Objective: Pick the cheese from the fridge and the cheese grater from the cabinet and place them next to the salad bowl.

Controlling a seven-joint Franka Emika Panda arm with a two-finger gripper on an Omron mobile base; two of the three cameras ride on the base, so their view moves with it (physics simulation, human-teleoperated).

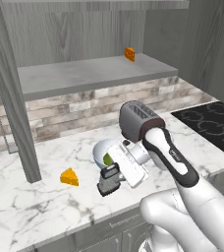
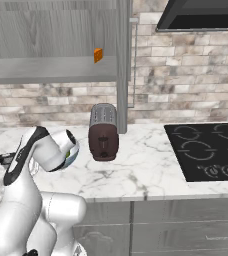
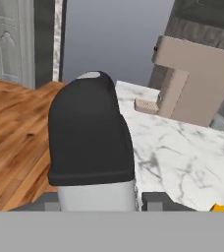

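Observation:
My gripper (image 1: 108, 180) hangs low over the marble counter, shut on the cheese grater (image 3: 91, 142), whose black top and silver body stand between the fingertips (image 3: 155, 200). The cheese (image 1: 69, 177), a small yellow-orange wedge, lies on the counter just left of the gripper, and its corner shows as cheese (image 3: 219, 207) in the hand view. The salad bowl (image 1: 103, 149) with its green mound sits right behind the gripper, partly covered by my arm; it is the bowl (image 2: 73, 150) in the right base view. The cabinet (image 1: 84, 74) stands open above. The fridge is out of view.
A dark toaster (image 1: 137, 120) stands right of the bowl. A black cooktop (image 1: 212, 125) lies at the far right. A darker orange chunk (image 1: 129, 54) sits on the cabinet shelf. The open cabinet door (image 1: 13, 108) hangs at the left. The counter's front edge is close below the gripper.

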